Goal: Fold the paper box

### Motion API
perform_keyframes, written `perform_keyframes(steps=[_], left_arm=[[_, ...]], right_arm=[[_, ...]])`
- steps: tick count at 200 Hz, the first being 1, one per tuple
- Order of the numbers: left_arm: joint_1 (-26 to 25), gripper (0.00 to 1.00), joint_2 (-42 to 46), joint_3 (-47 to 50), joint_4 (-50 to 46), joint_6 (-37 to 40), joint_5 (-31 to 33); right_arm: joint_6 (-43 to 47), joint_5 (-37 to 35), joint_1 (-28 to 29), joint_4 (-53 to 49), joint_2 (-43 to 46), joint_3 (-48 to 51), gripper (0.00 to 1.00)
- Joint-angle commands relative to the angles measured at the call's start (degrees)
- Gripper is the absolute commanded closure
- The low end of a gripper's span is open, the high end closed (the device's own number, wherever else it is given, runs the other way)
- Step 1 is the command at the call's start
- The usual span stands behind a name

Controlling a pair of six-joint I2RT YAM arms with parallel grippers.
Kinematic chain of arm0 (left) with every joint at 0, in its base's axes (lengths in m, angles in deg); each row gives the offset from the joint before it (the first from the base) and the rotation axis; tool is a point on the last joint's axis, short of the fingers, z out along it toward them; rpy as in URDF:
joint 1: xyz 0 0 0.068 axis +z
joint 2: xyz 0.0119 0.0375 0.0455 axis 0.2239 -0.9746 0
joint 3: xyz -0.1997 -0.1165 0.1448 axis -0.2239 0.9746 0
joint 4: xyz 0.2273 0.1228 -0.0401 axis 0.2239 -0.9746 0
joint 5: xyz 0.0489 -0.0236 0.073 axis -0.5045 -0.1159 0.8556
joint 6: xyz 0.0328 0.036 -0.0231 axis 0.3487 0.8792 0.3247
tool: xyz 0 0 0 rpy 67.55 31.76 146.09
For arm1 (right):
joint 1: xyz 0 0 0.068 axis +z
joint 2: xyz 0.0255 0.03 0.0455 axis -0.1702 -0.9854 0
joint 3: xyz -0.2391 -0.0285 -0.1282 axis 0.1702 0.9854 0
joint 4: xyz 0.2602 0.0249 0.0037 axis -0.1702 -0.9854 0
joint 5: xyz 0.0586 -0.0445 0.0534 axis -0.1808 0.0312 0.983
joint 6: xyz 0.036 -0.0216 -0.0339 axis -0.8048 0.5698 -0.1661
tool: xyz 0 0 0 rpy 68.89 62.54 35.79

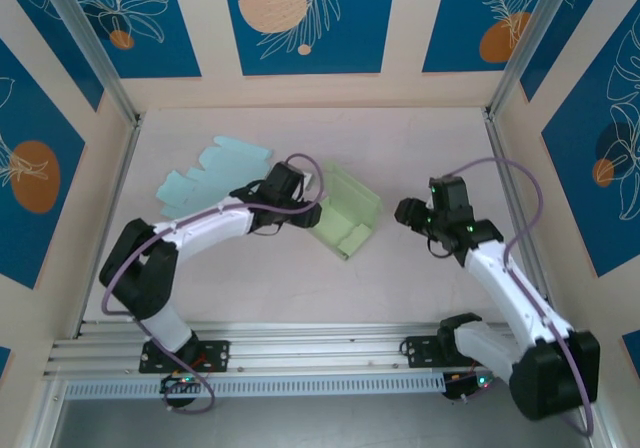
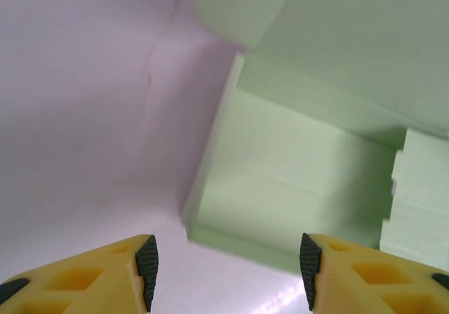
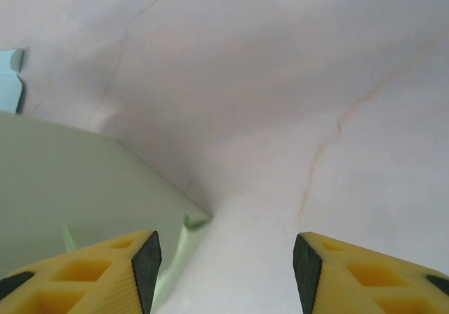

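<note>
Paper box (image 1: 345,218), pale green and partly folded, stands near the middle of the counter (image 1: 400,148), with the lid raised and the low side walls standing up. The left claw (image 1: 306,215) is just beside the box on its left side. In the left wrist view this claw (image 2: 228,272) is half open, its black pads apart and nothing between them, and the box (image 2: 302,181) lies just in front. The right claw (image 1: 408,212) is near the box on its right side, also half open and holding nothing (image 3: 226,272). A flat light blue sheet (image 1: 212,174) lies on the counter further left.
</note>
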Motion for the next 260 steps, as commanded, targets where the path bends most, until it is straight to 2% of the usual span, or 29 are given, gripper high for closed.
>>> perform_keyframes(steps=[1, 47, 74, 95, 141, 159, 195, 239, 260], left_arm=[[0.4, 0.42, -6.3, -6.3, -5.1, 9.5, 2.4], [0.4, 0.44, -16.6, -16.6, -11.0, 14.5, 6.2], [0.5, 0.49, -18.8, -17.3, -10.4, 13.8, 8.1], [0.5, 0.58, -19.4, -16.0, -8.1, 11.7, 8.2], [0.3, 0.86, -16.1, -8.2, 0.0, 2.5, 9.1], [-0.2, 0.91, -14.4, -4.4, 3.3, -2.3, 9.6], [-1.9, 0.92, -13.5, -0.9, 3.9, -9.0, 12.5], [-2.7, 0.92, -13.4, -1.2, -0.1, -9.6, 14.6], [-2.8, 0.92, -13.3, -1.6, -1.4, -9.8, 15.7]], right_arm=[[-6.2, -0.9, 3.4, -7.5, 5.8, 3.9, 0.42], [-15.7, -5.6, 16.7, -10.6, 12.8, 8.4, 0.31], [-19.1, -7.8, 23.3, -8.5, 11.5, 9.5, 0.30], [-19.8, -9.7, 25.6, -7.3, 7.7, 8.9, 0.30], [-16.7, -12.7, 25.6, -4.0, -1.1, 5.0, 0.30], [-15.0, -13.5, 25.5, -3.3, -4.7, 1.6, 0.30], [-10.0, -12.8, 23.2, -1.1, -12.5, -4.3, 0.30], [-2.2, -7.0, 17.0, 1.2, -23.8, -12.1, 0.34], [-1.1, -4.7, 14.7, 2.3, -28.8, -14.5, 0.40]])
